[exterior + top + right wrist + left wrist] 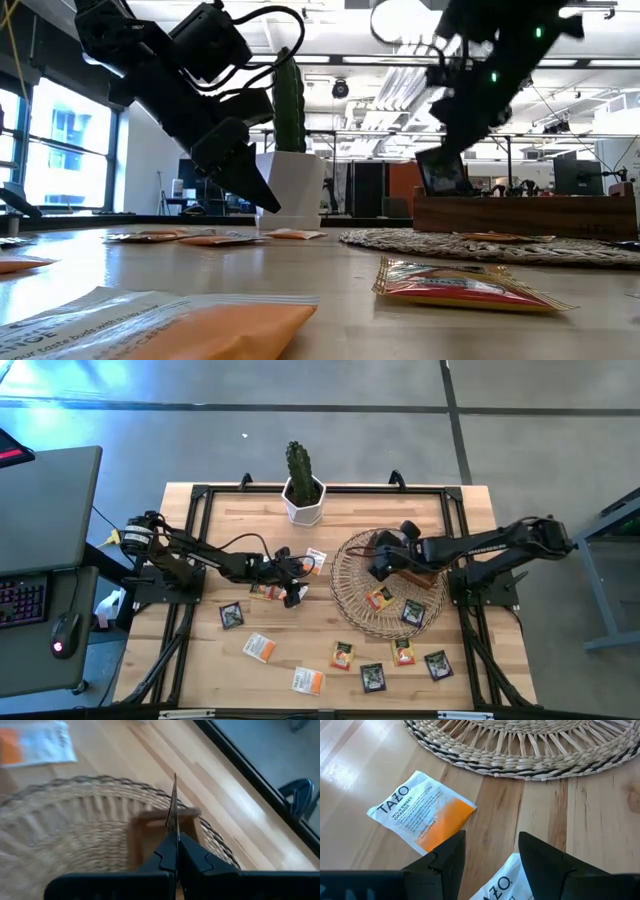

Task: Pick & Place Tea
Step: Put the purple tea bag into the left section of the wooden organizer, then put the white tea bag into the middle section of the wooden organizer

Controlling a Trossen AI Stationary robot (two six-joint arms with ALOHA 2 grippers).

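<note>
Left gripper: the left gripper hangs low over the table left of centre in the high view, fingers spread, nothing between them. In the left wrist view a white-and-orange Tazo sachet lies flat just ahead of the fingertips and a second white sachet shows in the gap between them.

Right gripper: the right gripper is over the round wicker tray, right of centre in the high view, fingers pressed together on a thin dark sachet held edge-up above the brown wooden box.

Tea on the table: loose sachets are scattered along the lower middle of the high view, among them a white-and-orange one, another, a yellow-red one and black ones with green labels.

Tea on the tray: two sachets rest on the weave at its lower right.

Other: a potted cactus stands at the upper middle of the table.

Handling: each sachet looks very light, thin and floppy, with a smooth wrapper likely to slide on the wood; it should not break, but it can crumple or slip.

Where to grip: judged best at one edge or corner, one finger on each face, as the right gripper's sachet is held. A sachet lying flat may need a fingertip worked under its rim first.

Risk: judged, pushing a sachet along instead of lifting it, or catching two at once where they lie close.
</note>
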